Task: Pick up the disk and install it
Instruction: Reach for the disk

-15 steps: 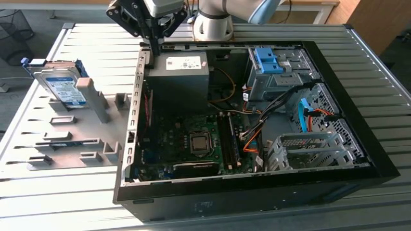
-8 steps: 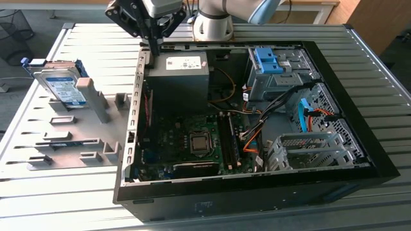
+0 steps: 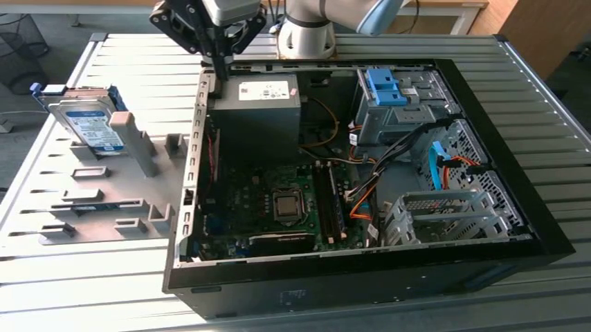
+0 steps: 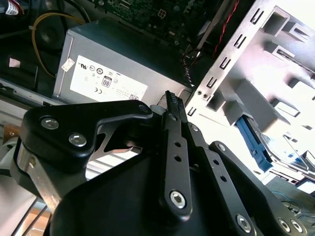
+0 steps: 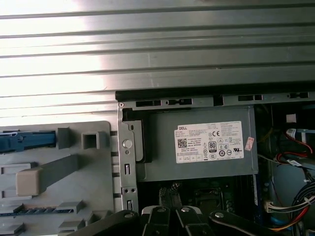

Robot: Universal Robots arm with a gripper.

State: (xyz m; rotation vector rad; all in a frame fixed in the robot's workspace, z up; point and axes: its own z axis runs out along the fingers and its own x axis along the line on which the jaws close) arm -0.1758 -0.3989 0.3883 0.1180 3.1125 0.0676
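Observation:
The disk (image 3: 88, 123), silver with a white-and-blue label and blue side rails, stands on edge in the grey fixture (image 3: 111, 204) at the exterior view's left, outside the open computer case (image 3: 196, 159). Its blue rail (image 5: 24, 141) appears in the first wrist view. My gripper (image 3: 221, 73) hangs over the case's far left corner, next to the grey power supply (image 3: 259, 104). It is well apart from the disk, toward the exterior view's right. Its black fingers (image 4: 171, 105) are closed together with nothing between them.
The case lies open on a slatted metal table (image 3: 120, 62). Inside are the motherboard (image 3: 277, 207), cables, a blue bracket (image 3: 386, 86) on the far drive bay and a metal drive cage (image 3: 443, 214) at the near right. The fixture has several grey posts and slots.

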